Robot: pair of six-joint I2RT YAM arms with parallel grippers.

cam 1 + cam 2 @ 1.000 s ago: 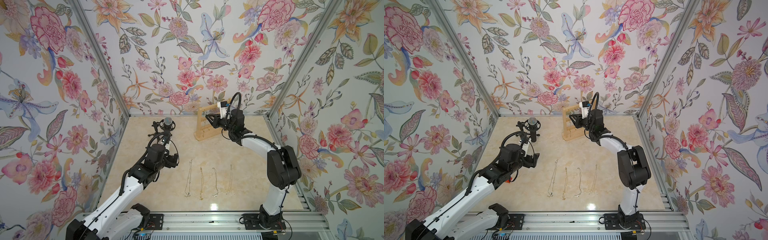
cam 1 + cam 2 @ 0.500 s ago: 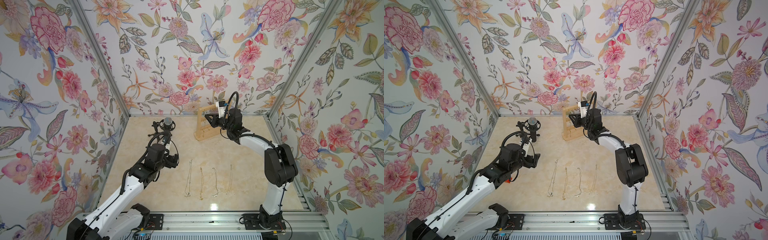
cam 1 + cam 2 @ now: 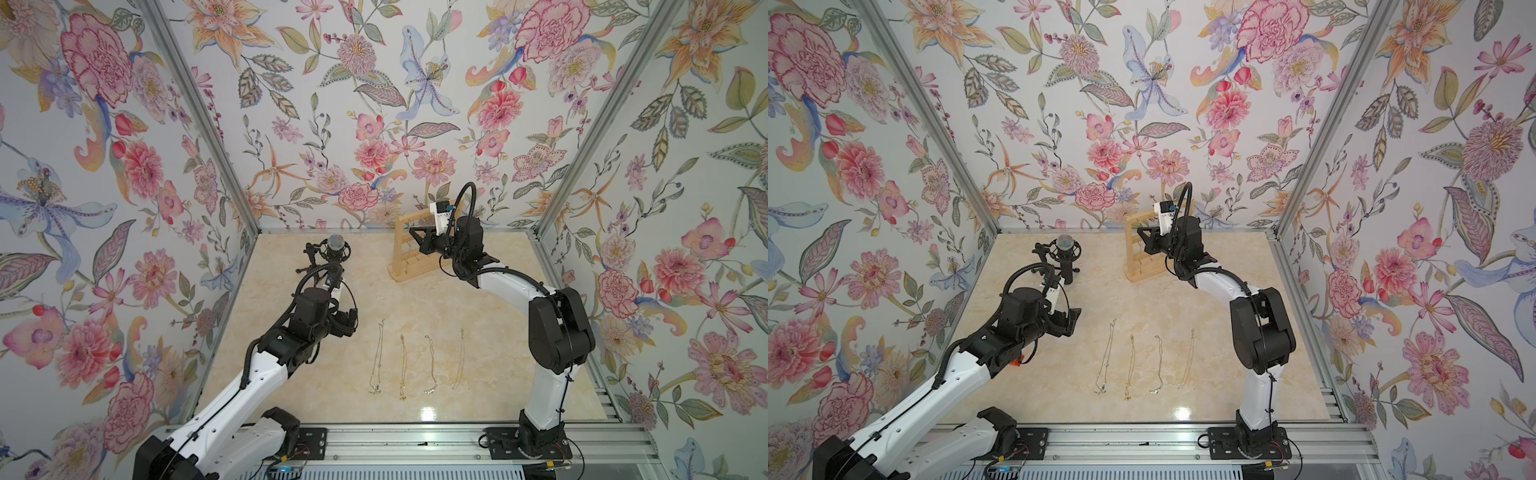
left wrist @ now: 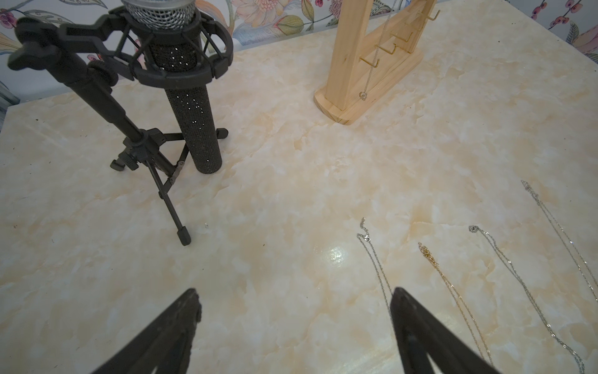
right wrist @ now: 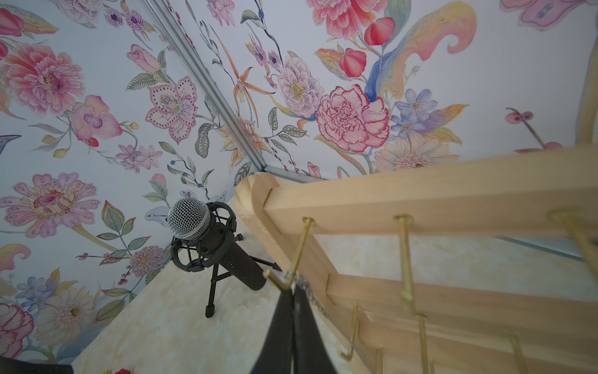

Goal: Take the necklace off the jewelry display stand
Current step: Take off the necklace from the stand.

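Right claw [image 5: 293,293] has just closed, pinching the necklace [image 5: 305,286] where it hangs on the top hook [image 5: 293,255] of the jewelry display stand [image 5: 388,207] — lift-off can follow. Left claw [image 4: 295,291] apart, idle over bench [image 4: 291,181].

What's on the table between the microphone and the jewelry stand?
Nothing: the left wrist view shows bare table between the microphone and the jewelry stand; both top views agree.

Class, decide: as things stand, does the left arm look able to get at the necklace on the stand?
Probably, low down: bare table lies between the open left gripper and the stand, where the necklace dangles free. At its hook, the shut right gripper is in the way.
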